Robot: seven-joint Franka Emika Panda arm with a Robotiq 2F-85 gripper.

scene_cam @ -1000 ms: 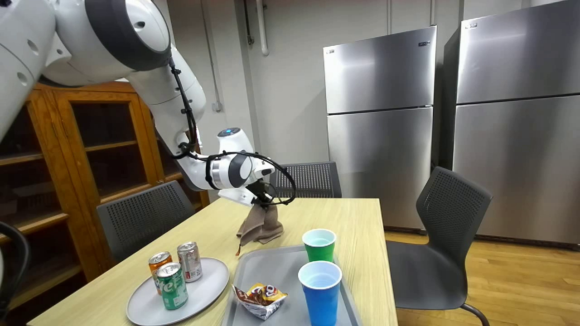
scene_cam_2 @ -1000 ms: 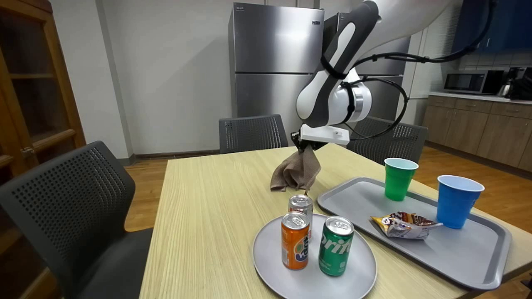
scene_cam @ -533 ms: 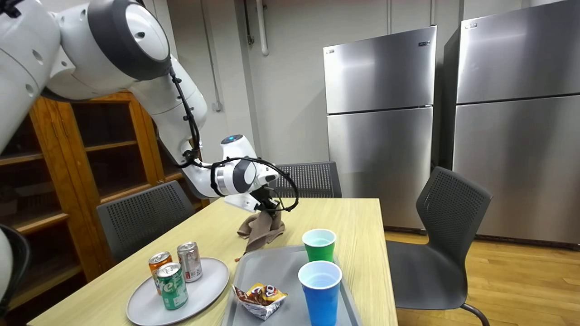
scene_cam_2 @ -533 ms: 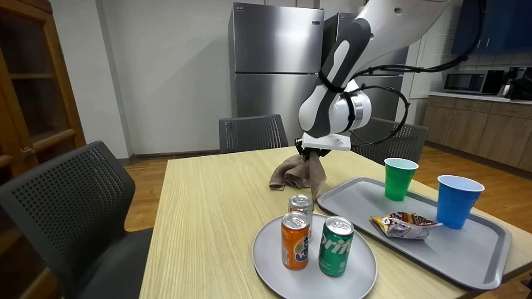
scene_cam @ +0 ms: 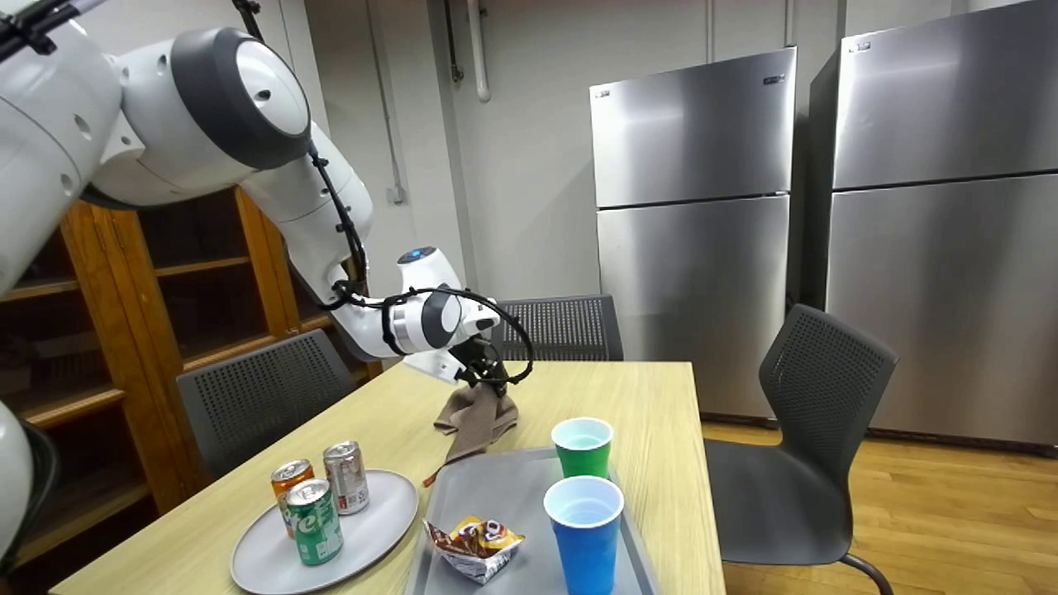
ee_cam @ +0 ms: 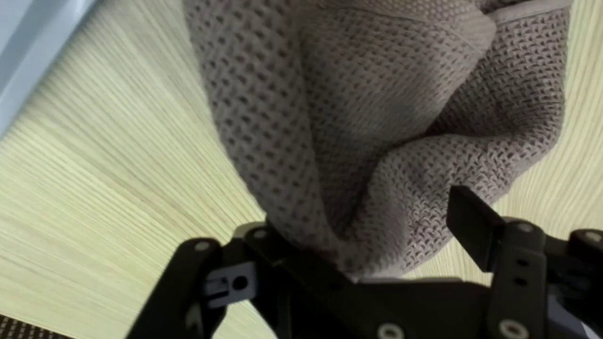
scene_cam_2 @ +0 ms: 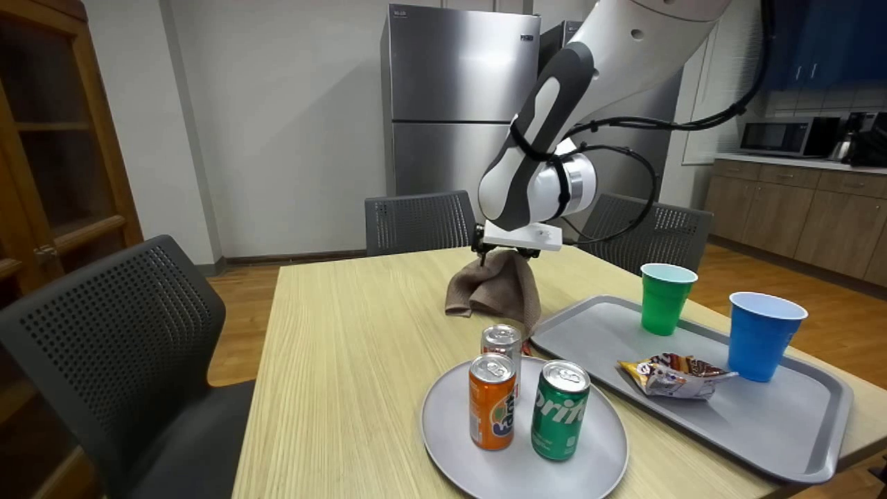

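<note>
A brown woven cloth [scene_cam_2: 493, 287] lies bunched on the table, its upper fold rising to my gripper [scene_cam_2: 507, 255]. In the wrist view the gripper's jaws stand wide apart. A fold of the cloth [ee_cam: 377, 84] reaches between them and rests close against the left finger, partly hiding it. The right finger [ee_cam: 476, 228] is clear of that fold, with a gap beside it. One corner of the cloth [scene_cam: 475, 426] trails toward the grey tray [scene_cam: 496, 475], ending in a small orange-brown tip; whether it touches the tray I cannot tell.
On the tray are a green cup [scene_cam_2: 665, 305], a blue cup [scene_cam_2: 761, 339] and an opened snack packet [scene_cam_2: 675, 380]. A round grey plate [scene_cam_2: 447, 423] holds an orange can [scene_cam_2: 492, 409], a green can [scene_cam_2: 561, 416] and a silver can [scene_cam_2: 502, 338]. Dark chairs [scene_cam_2: 423, 225] surround the table.
The gripper has come down and its jaws have spread apart. The cloth has sunk lower onto the table, its corner now stretched toward the tray. The arm has shifted slightly too.
</note>
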